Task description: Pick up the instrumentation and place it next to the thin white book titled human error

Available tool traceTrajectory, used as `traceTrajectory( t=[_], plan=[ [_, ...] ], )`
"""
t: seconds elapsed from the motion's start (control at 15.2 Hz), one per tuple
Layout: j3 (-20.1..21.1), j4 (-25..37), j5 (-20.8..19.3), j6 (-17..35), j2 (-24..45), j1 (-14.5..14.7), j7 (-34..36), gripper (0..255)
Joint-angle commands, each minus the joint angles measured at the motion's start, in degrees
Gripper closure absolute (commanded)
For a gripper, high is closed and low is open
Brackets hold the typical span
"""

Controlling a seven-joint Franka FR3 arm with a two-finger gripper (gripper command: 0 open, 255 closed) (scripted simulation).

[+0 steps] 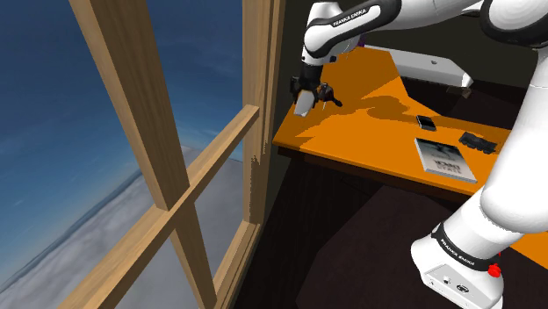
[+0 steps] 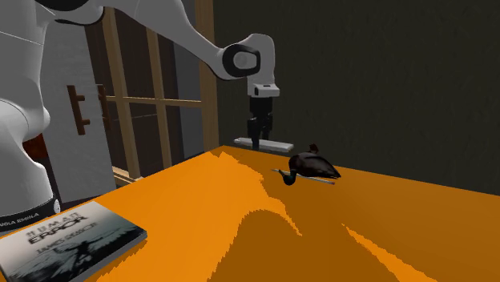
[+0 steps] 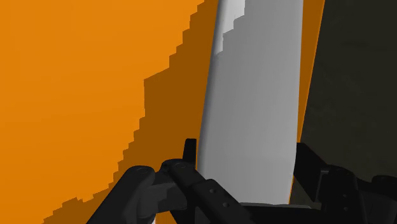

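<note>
At the table's (image 2: pixel 200 210) far edge in the second exterior view, I see the gripper (image 2: pixel 260 141) standing upright over the grey slab (image 2: pixel 278 146), which is held clear of the orange top. In my wrist view the two fingers (image 3: pixel 191 167) are spread just to the slab's width and pressed against its long sides, clasping it. A dark lumpy object (image 2: pixel 314 166) lies just beside the slab. The white book (image 2: pixel 64 240) rests well apart, toward that view's lower left.
</note>
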Motion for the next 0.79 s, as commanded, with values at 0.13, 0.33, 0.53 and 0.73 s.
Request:
traceTrajectory(
  t=[0.13,0.33,0.53,0.73],
  plan=[
    [0.0,1.7,0.1,-2.8,-1.1,0.0,-0.1,255],
    [0.1,3.0,0.2,-4.9,-1.9,0.0,-0.1,255],
    [-0.4,-2.3,0.6,-3.4,-5.6,-1.2,-1.8,255],
    [-1.3,-9.5,1.1,-1.5,-11.0,-2.8,-4.5,255]
  ],
)
